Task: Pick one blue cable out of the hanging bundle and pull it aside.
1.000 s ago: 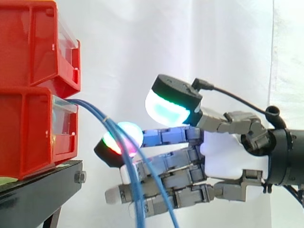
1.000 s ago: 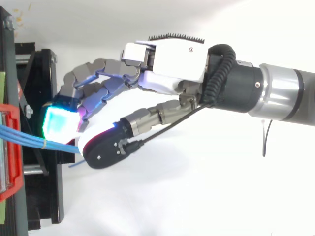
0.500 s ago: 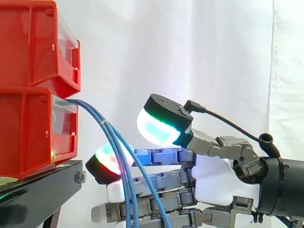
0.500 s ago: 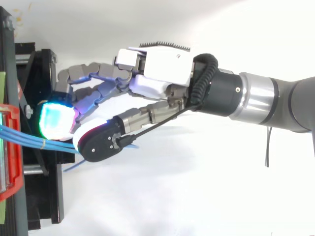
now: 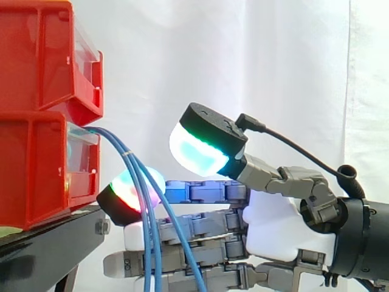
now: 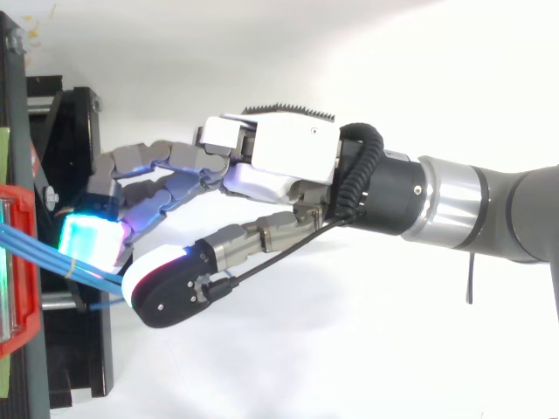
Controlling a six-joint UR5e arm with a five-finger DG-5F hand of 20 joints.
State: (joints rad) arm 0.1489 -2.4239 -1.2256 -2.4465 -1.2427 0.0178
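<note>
At least three blue cables (image 5: 127, 155) came out of the front of the lower red bin (image 5: 30, 164) and hung down just beside it. One hand (image 5: 279, 225) reached toward that bin. Its fingers (image 5: 200, 225) were bent, and the cables crossed in front of them. Its thumb (image 5: 206, 143) stood high above the fingers, so it pinched nothing. A second red bin (image 5: 36, 55) sat on top of the lower one. Both stood on one black stand (image 5: 48, 243).

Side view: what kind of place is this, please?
Probably a robot test bench in a lab: red bins stacked on a black stand, a white curtain behind, and a robot hand beside blue cables hanging from the lower bin.
</note>
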